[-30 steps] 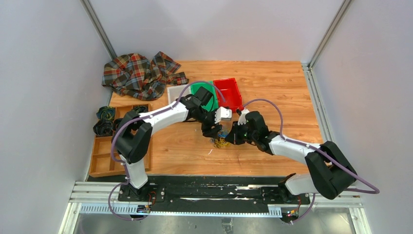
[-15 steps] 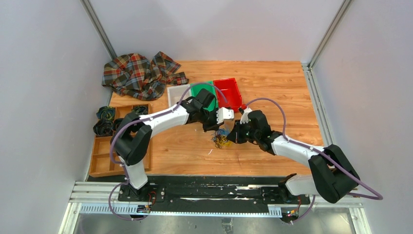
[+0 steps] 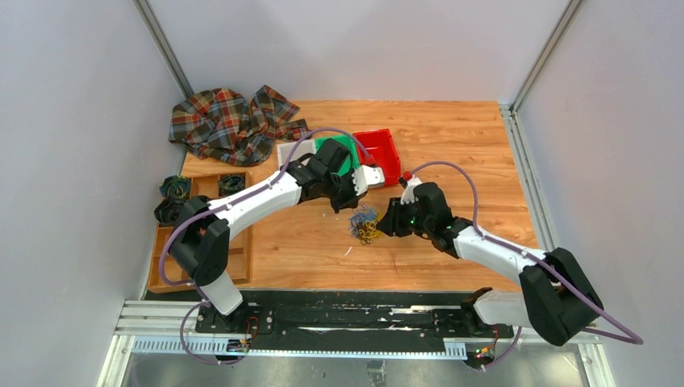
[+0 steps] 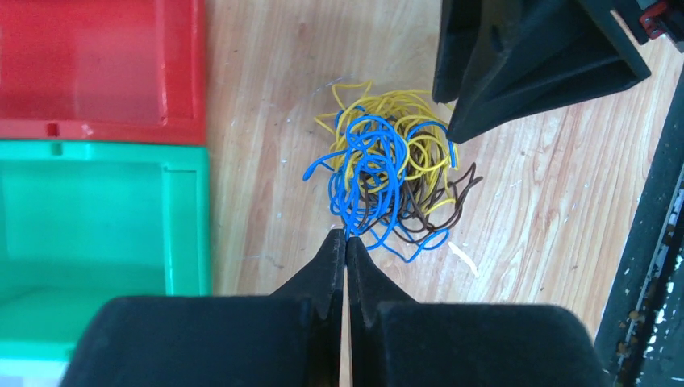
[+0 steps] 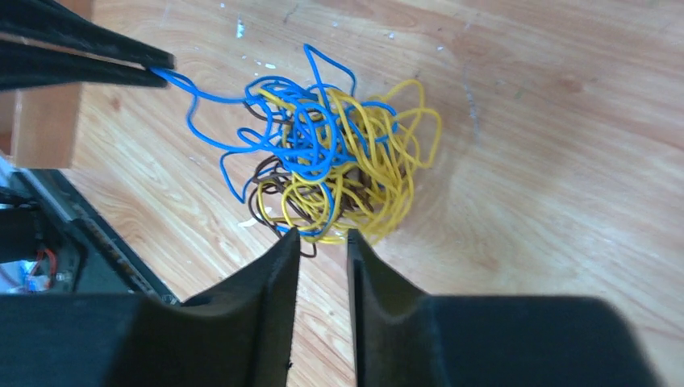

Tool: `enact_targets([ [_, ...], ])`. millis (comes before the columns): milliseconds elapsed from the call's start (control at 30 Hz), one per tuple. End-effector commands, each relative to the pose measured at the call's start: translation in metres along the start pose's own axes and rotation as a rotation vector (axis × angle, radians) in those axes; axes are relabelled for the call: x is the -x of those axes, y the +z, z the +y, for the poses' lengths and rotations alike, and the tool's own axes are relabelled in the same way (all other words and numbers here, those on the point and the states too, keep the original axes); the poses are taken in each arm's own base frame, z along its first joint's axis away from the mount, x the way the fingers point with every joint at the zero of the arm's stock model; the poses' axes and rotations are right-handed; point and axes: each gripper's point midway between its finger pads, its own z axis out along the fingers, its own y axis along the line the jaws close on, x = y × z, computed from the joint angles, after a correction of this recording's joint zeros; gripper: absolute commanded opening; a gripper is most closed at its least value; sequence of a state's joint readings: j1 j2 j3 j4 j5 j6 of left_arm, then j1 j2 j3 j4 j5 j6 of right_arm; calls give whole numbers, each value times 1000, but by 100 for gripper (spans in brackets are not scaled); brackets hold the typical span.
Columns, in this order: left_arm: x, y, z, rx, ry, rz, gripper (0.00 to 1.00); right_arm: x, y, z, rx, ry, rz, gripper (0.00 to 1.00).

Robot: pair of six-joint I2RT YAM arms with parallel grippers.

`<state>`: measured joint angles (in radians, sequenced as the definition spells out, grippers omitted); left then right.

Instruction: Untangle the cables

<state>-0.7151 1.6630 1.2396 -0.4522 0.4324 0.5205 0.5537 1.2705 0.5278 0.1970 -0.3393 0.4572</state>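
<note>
Cables [image 4: 387,173]: one tangle of blue, yellow, brown.
Left tool [image 4: 345,242]: closed on blue strand.
Right tool [image 5: 321,243]: slightly open beside yellow loops.
Top view only: one plaid cloth [image 3: 230,122].

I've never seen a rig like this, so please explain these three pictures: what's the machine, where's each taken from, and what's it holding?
These are two robot arms bolted at a table's near edge, each ending in a two-finger gripper. One picture looks down from above and behind them. The other two come from a camera on each wrist, so each arm's own gripper shows at the bottom. On the wooden table lie a tangle of thin cables, a red bin, a green bin, a plaid cloth and a wooden tray. The left gripper is shut on a blue strand of the tangle. The right gripper stands slightly open at the tangle's edge, gripping nothing that I can see.
</note>
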Motion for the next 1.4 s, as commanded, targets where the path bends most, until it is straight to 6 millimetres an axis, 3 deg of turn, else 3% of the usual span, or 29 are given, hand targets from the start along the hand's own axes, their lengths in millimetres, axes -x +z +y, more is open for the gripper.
enact_targets([
  [0, 17, -29, 3, 69, -102, 21, 1, 20, -16, -13, -108, -33, -74, 35],
  [100, 21, -40, -13, 13, -168, 36, 1, 46, -36, -10, -159, -77, -171, 51],
  [267, 45, -62, -30, -34, -215, -53, 1, 80, -56, 25, -113, -185, -272, 55],
  [500, 73, -89, -39, -47, -220, -125, 1, 99, -49, 77, -11, -296, -286, 56],
  [667, 81, -103, -39, -29, -205, -135, 1, 104, -42, 97, 29, -321, -291, 56],
  [933, 96, -122, -51, -72, -185, -177, 1, 114, -29, 96, 6, -273, -327, 56],
  [1100, 111, -142, -62, -106, -167, -211, 1, 117, -10, 94, 6, -249, -339, 55],
  [1233, 124, -157, -61, -90, -143, -237, 1, 106, 13, 86, -3, -232, -313, 55],
  [1367, 145, -180, -56, -46, -106, -279, 1, 81, 36, 62, -65, -207, -243, 54],
])
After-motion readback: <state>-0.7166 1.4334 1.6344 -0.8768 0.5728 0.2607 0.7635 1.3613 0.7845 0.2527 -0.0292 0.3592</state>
